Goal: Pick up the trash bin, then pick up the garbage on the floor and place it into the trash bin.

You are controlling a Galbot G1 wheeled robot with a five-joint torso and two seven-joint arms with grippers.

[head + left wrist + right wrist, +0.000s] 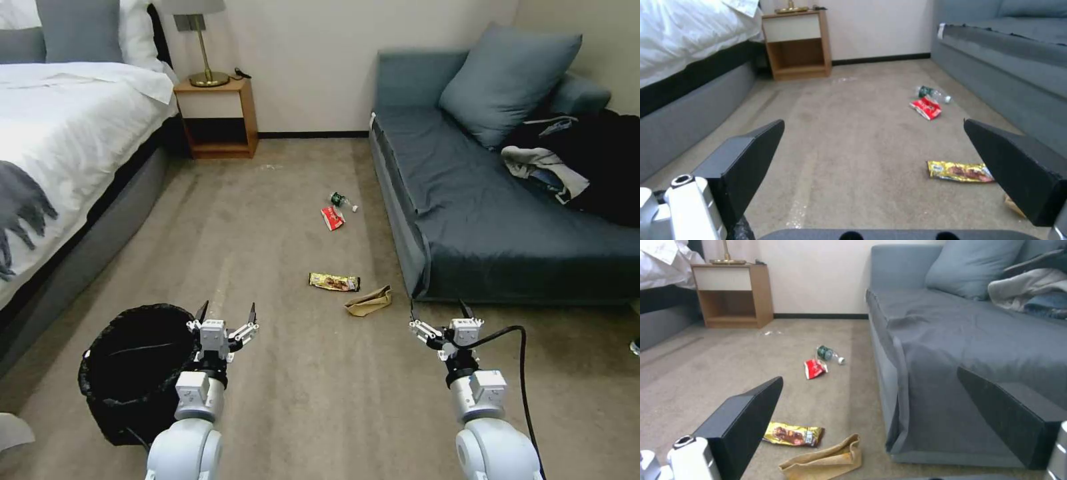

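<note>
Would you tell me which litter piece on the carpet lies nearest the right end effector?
The crumpled brown paper bag, beside the sofa's corner; the gold wrapper, red wrapper and bottle lie farther off.

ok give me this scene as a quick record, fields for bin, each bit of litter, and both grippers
trash bin: on carpet by the bed, not held
left gripper: open, raised beside the bin
right gripper: open, raised near the sofa corner
brown paper bag: crumpled, nearest litter, by the sofa corner
gold snack wrapper: flat, beside the bag
red wrapper: farther off
green-labelled bottle: lying down, just beyond the red wrapper
</note>
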